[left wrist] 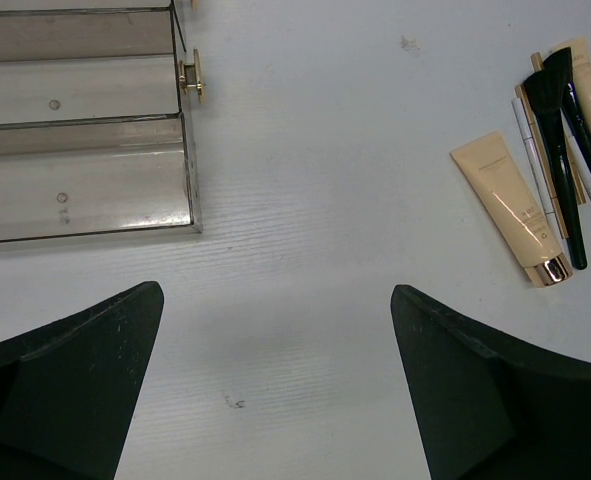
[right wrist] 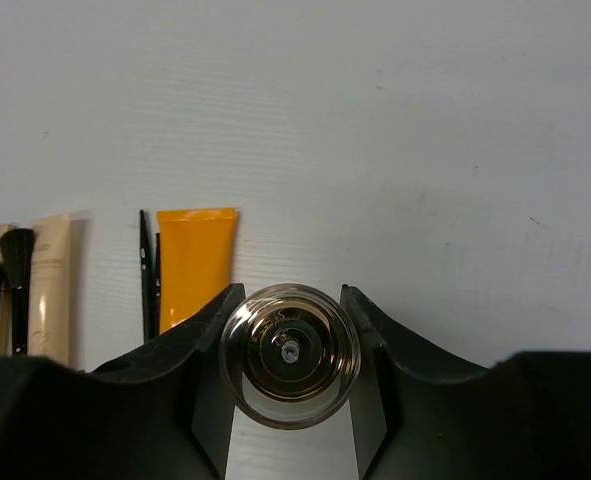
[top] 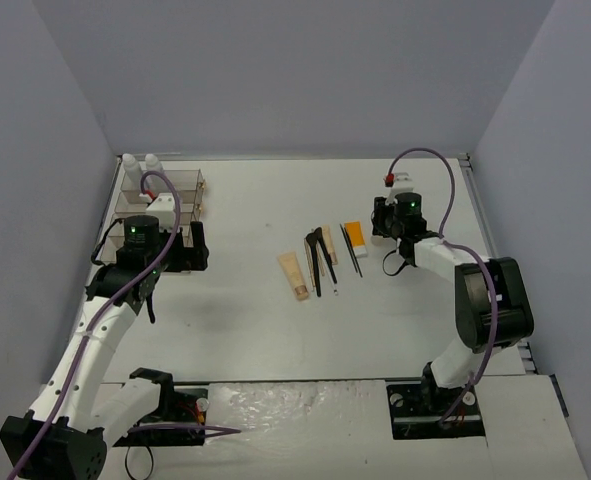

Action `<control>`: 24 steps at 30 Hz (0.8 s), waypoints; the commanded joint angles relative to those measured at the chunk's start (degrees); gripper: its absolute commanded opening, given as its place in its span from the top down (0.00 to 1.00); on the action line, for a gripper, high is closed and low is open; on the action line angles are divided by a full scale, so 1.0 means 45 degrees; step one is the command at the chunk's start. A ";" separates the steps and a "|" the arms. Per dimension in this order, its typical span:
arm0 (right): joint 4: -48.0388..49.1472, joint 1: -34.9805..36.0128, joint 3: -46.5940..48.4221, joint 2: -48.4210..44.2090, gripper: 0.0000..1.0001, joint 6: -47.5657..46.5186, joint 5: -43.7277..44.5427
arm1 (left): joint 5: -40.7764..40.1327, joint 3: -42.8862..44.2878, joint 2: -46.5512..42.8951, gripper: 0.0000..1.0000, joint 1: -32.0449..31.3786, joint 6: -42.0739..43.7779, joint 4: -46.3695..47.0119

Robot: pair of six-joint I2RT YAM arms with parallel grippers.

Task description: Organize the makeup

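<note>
- The white table (top: 275, 330) carries all things.
- The clear tiered acrylic drawer box (left wrist: 85, 130) stands at its far left.
- The left gripper (left wrist: 277, 292) hangs near this box, jaws wide apart, holding nothing.
- The right gripper (right wrist: 291, 290) is clamped on the round gold-capped glass vial (right wrist: 290, 355), just beside the flat orange tube (right wrist: 197, 260).

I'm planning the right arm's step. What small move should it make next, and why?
Probably lift straight up: the right gripper has its fingers against both sides of the glass vial, and the orange tube lies close beside it, so sliding sideways risks a bump.
</note>
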 commanded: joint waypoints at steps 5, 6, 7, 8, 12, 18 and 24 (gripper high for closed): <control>-0.0371 0.2643 0.1895 -0.2406 1.00 -0.1075 -0.0970 | -0.0316 0.0484 -0.0168 0.03 0.0041 0.0005 0.0524; -0.0432 0.3268 0.2103 -0.2382 1.00 -0.1167 -0.0937 | -0.0454 0.0484 -0.0180 0.03 0.0070 -0.0024 0.0488; -0.0488 0.3956 0.2335 -0.2342 1.00 -0.1271 -0.0897 | -0.0606 0.0484 -0.0188 0.03 0.0102 -0.0056 0.0448; -0.0525 0.4532 0.2540 -0.2267 1.00 -0.1349 -0.0878 | -0.0756 0.0489 -0.0197 0.03 0.0130 -0.0079 0.0402; -0.0401 0.6320 0.3393 -0.1377 1.00 -0.1487 -0.0992 | -0.1254 0.0496 -0.0307 0.03 0.0251 -0.0158 0.0290; 0.0137 0.8217 0.4715 0.0978 1.00 -0.1656 -0.1112 | -0.1893 0.0377 -0.0661 0.03 0.0390 -0.0227 0.0345; 0.0501 0.9066 0.5605 0.2920 1.00 -0.1866 -0.1126 | -0.1827 0.0328 -0.0757 0.03 0.0434 -0.0173 0.0445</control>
